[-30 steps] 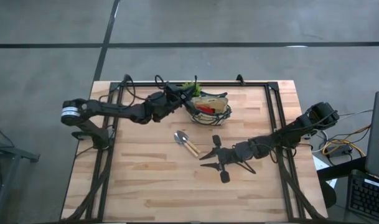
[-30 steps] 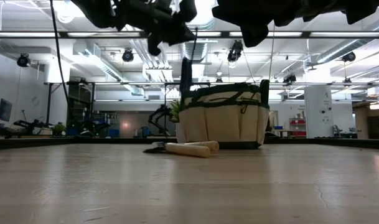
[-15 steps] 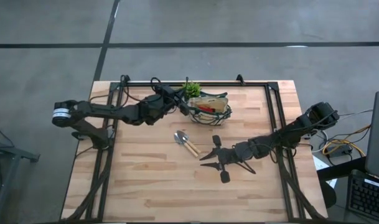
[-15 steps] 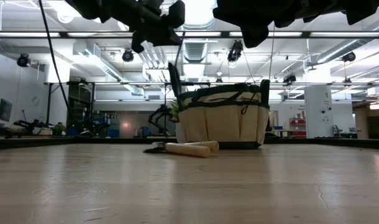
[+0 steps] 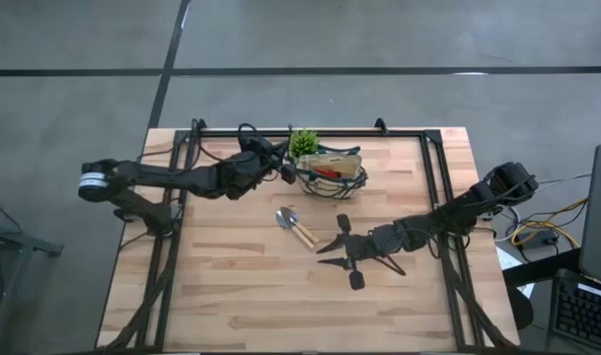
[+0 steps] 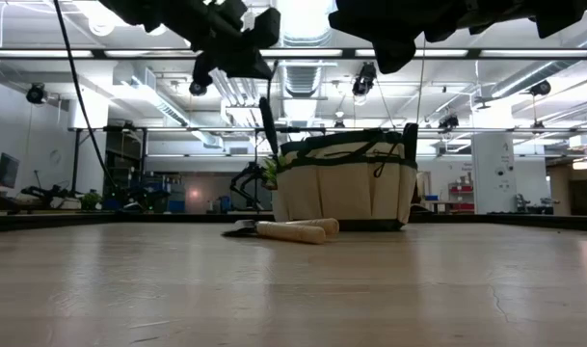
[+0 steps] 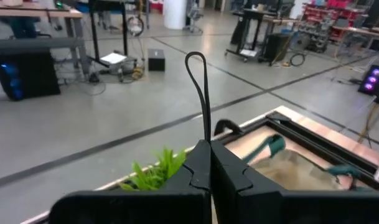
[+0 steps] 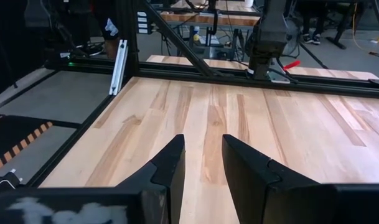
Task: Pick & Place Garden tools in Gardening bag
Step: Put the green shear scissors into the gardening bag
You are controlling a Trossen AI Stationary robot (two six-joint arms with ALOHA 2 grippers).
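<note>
Beside the far edge of the table [image 5: 231, 296], the gardening bag [image 5: 332, 175] stands upright with a small green plant [image 5: 301, 143] just beside it. Red and light-coloured items already show inside the bag in the high view. Two tools are left out: hand tools [image 5: 298, 227] with silver heads and light wooden handles, lying side by side on the boards near the bag, between the two arms.

At the bag's left rim the left pincer [image 5: 280, 168] is clenched on a thin dark loop [image 7: 201, 93], which the left wrist view shows rising from between its closed fingers; from the low view this looks like one of the bag's loop handles [image 6: 266, 123], pulled up and outward. Whether it is a handle or a cable cannot be settled for certain. The right pincer [image 5: 338, 247] hovers above the table near the tools' handle ends, released, its fingers [image 8: 167, 168] apart with nothing between them.

My judgement is that the bag is being held open while the last two tools await pickup. Next, the right pincer needs to descend over one wooden handle, close on it, and carry it above the bag's mouth.
</note>
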